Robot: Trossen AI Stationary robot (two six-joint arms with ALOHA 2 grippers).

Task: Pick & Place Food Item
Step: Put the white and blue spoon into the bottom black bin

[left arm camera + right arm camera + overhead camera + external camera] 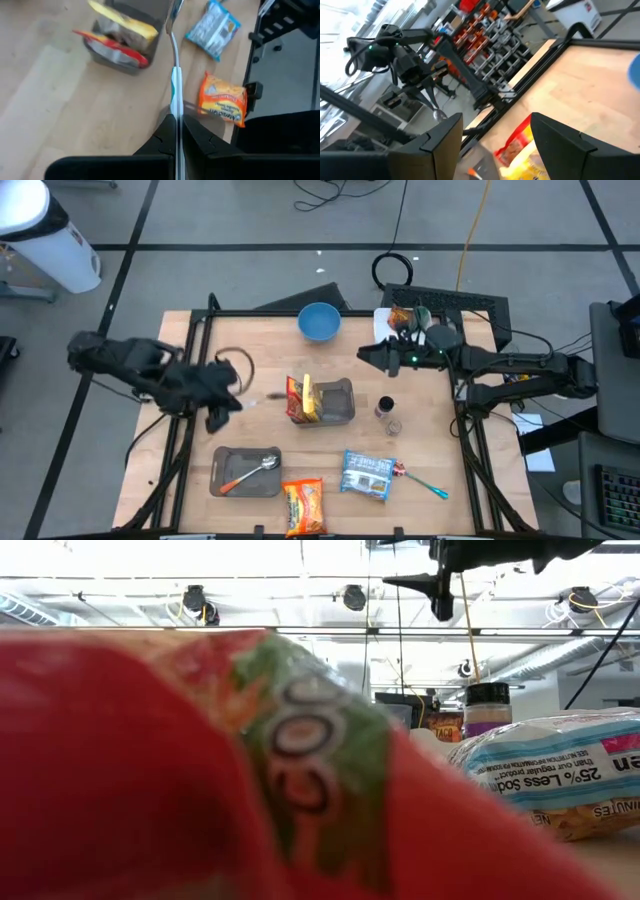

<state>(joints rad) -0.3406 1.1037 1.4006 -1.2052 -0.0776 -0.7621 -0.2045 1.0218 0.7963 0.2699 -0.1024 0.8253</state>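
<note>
Two food packets already stand in the grey bin mid-frame, while the left gripper clenches a utensil and the right gripper, released and empty, hovers beside the bin; two packets wait at the lower worktop.

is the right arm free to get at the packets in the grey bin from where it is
Probably yes. The right gripper hovers open and empty just beside the grey bin, and nothing lies between them. The packets stand upright in the bin's far end, uncovered. The left gripper is shut on a spoon.
</note>
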